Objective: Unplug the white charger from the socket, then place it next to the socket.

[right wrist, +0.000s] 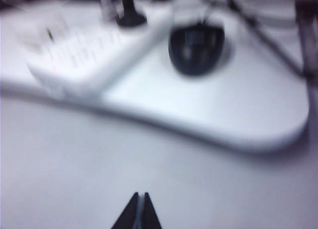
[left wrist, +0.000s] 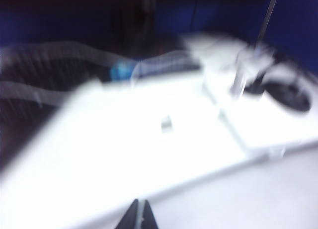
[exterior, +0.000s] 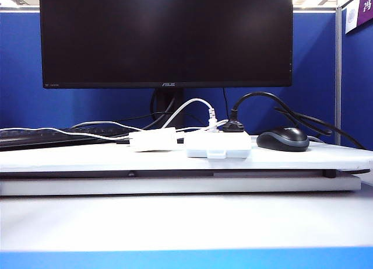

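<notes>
The white charger [exterior: 152,139] lies flat on the raised white board, close to the left of the socket [exterior: 217,144], its thin white cable trailing left. In the exterior view neither arm shows. My left gripper [left wrist: 139,204] is shut and empty, hovering over the lower table surface well in front of the board. The left wrist view is blurred and washed out, so the socket [left wrist: 248,124] is faint there and I cannot make out the charger. My right gripper [right wrist: 139,195] is also shut and empty, over bare table short of the board, with the socket [right wrist: 94,55] close ahead.
A black plug [exterior: 233,126] and a small white plug [exterior: 213,114] sit in the socket's back. A dark mouse [exterior: 283,139] rests right of the socket, also seen as the mouse [right wrist: 196,47]. A monitor [exterior: 166,38], a keyboard [exterior: 58,135] and cables stand behind.
</notes>
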